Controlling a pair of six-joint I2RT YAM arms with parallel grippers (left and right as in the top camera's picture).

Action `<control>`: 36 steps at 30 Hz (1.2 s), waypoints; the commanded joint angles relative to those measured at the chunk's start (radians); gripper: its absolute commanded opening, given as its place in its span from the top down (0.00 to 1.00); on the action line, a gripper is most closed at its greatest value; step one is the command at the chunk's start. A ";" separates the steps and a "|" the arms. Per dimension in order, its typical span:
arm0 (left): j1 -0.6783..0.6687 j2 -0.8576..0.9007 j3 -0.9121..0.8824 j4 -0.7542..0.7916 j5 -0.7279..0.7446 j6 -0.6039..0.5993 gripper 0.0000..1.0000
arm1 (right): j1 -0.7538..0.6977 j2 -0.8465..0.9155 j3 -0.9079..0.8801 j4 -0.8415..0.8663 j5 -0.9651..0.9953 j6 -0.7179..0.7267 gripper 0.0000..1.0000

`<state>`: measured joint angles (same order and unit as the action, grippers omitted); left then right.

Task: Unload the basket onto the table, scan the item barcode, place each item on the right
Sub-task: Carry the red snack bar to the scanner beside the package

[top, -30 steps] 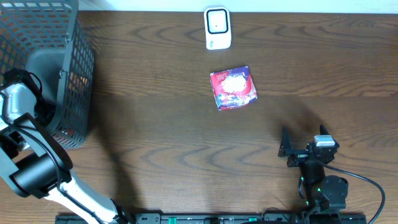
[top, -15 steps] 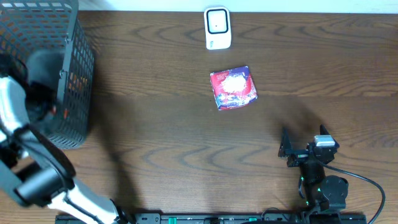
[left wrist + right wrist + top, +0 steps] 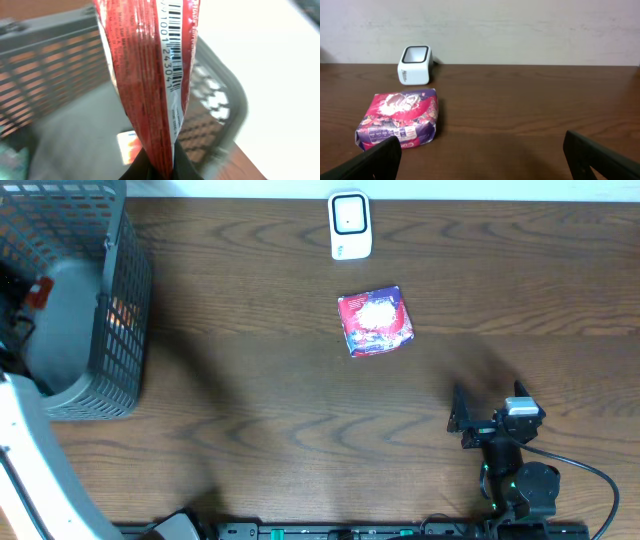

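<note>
A red packet (image 3: 150,75) with a white barcode strip up its edge fills the left wrist view, pinched at its lower end by my left gripper (image 3: 161,162), which is shut on it. It hangs above the dark mesh basket (image 3: 45,75). From overhead only a small red bit of the packet (image 3: 38,290) shows, at the basket's left side. The white scanner (image 3: 349,225) stands at the table's far edge. My right gripper (image 3: 487,405) rests near the front right, open and empty (image 3: 485,160).
A purple and red packet (image 3: 376,321) lies flat on the table just in front of the scanner (image 3: 414,64), seen also in the right wrist view as the packet (image 3: 399,125). The basket (image 3: 120,300) fills the far left corner. My left arm (image 3: 25,470) crosses the front left.
My left arm has swung up and leftward, lifting the red packet inside the basket. The right arm and the packet on the table have not moved.
</note>
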<state>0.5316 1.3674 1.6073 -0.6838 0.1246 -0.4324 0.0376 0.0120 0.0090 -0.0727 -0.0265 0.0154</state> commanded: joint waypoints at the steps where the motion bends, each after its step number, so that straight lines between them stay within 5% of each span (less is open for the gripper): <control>1: -0.126 -0.044 0.013 0.021 0.008 0.053 0.92 | -0.006 -0.005 -0.003 -0.002 -0.002 0.013 0.01; 14: -0.731 0.161 0.007 -0.064 -0.012 0.151 0.93 | -0.006 -0.005 -0.003 -0.002 -0.002 0.013 0.01; 36: -1.043 0.729 0.006 -0.028 -0.012 0.101 0.92 | -0.006 -0.005 -0.003 -0.002 -0.002 0.013 0.01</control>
<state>-0.4988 2.0613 1.6070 -0.7292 0.1249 -0.3141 0.0376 0.0120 0.0090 -0.0731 -0.0265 0.0154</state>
